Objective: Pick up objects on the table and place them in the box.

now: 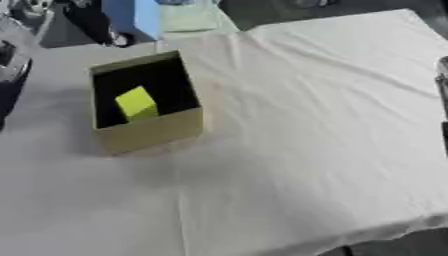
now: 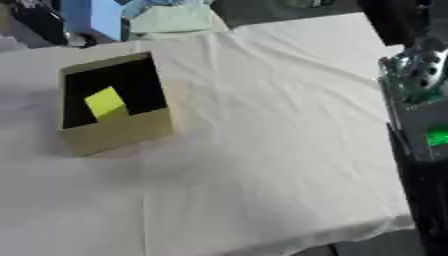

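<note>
An open olive-tan cardboard box stands on the white cloth at the left of the table. A yellow-green cube lies inside it, tilted against the dark interior. No other loose object shows on the cloth. My right arm, black with a silver joint and a green light, runs down the right edge of the right eye view, well to the right of the box. Its hand is at the top right, pointing up. Both views show my left hand at the top left.
The white cloth is creased, and its front edge runs across the bottom right. My left hand holds up a blue item near the far edge, and beyond that edge sits a pale green item. A dark shape stands at the left edge.
</note>
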